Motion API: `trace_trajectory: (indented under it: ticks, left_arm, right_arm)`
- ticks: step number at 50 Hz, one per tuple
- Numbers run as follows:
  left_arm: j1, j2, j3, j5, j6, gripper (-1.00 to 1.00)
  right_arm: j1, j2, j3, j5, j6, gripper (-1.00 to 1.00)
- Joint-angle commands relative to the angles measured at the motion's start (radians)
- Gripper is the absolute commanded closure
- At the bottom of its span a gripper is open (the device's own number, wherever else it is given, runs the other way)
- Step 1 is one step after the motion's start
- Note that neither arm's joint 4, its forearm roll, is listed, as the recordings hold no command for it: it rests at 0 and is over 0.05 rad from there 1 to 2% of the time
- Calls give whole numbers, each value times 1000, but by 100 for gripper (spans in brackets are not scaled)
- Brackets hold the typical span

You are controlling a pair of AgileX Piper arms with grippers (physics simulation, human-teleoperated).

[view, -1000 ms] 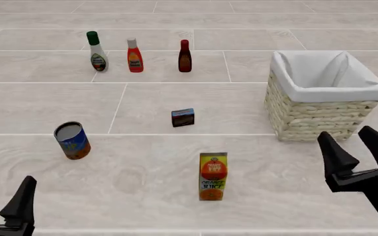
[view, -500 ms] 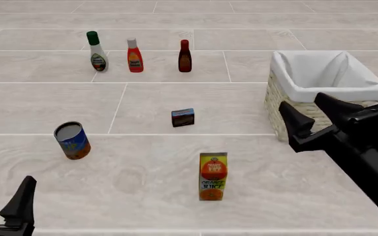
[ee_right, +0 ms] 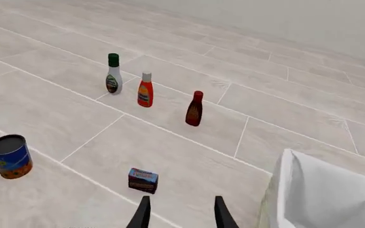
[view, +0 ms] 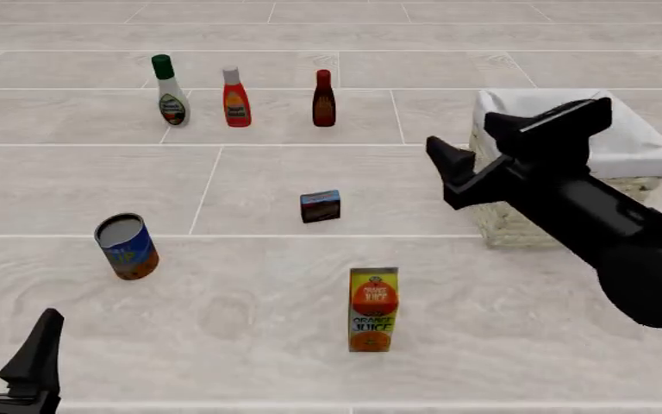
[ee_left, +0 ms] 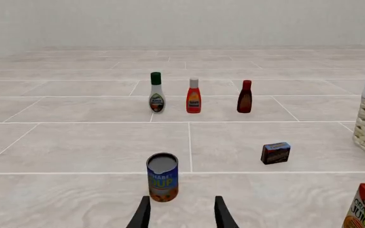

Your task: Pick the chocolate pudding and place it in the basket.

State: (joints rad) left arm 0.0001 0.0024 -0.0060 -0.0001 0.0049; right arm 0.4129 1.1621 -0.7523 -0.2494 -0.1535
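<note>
Pale wood-look tiling covers the desk (view: 251,285), and over it we have our right tool (view: 515,138) raised in front of the basket (view: 641,155), its fingers spread and holding nothing. Our left tool (view: 3,349) sits low at the near corner, also spread and empty. We judge this to be the approach step: the right tool is aloft and well apart from the chocolate pudding (view: 321,206), so the next move calls for carrying it toward the middle of the desk and down, lining the fingers up on either side of the box. That box is small and dark brown, with a blue top edge and a reddish label; it stands alone mid-desk, nearer than the dark red-brown bottle (view: 323,99) and farther than the orange juice carton (view: 374,309). From the right wrist we see it lying just ahead of the fingers, with bare tile all around it.
</note>
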Motion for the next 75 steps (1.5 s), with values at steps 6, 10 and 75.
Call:
trace_trajectory:
  ticks: [6,10,75]
  left_arm:
    - [0,0,0,0,0,-100]
    - [0,0,0,1,-1,-100]
    - [0,0,1,1,-1,-100]
  right_arm:
    - [45,193,-273,215,-172,-100]
    - [52,235,-338,267,-211,-100]
    - [162,823,-1134,941,-712,-100]
